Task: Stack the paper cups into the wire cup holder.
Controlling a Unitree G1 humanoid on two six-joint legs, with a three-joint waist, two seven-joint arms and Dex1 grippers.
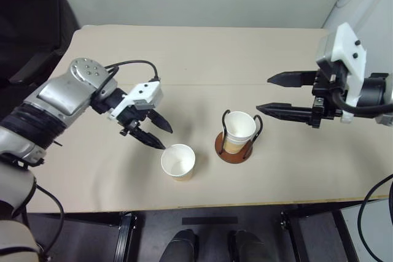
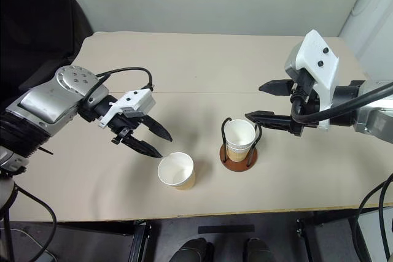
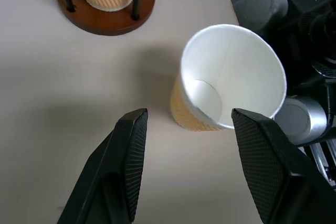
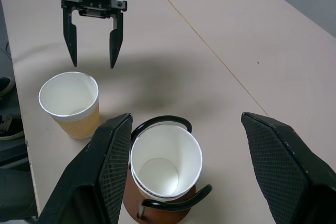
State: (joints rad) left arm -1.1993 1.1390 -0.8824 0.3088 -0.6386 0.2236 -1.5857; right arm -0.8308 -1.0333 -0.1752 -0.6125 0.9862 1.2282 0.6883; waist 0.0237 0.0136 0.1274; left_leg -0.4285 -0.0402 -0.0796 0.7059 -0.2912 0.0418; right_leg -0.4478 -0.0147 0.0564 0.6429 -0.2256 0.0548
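The wire cup holder [image 1: 234, 146] stood upright a little right of centre in the head views, its round reddish-brown base flat on the table [image 1: 202, 59] and its two black wire loops rising vertically on either side of the nested cups [image 1: 239, 131] it held. Those cups sat with their long axis vertical, mouth up and narrow end down on the base; in the right wrist view a second white rim showed just below the first, so at least two cups were stacked there, though the exact number could not be told. One loose paper cup [image 1: 178, 162] stood upright on the table just left of the holder, lower centre of the frame near the table's front edge, also mouth up with its tapered end down, apart from the holder and touching nothing else. Its outer wall showed an embossed zigzag pattern in the left wrist view; no brand, label or writing could be read on any cup. The left gripper [image 1: 158, 136] hung just above and left of the loose cup, its two black fingers spread apart and holding nothing. The right gripper [image 1: 266, 94] hovered at the right of the frame, beside and above the holder, fingers wide apart and empty.
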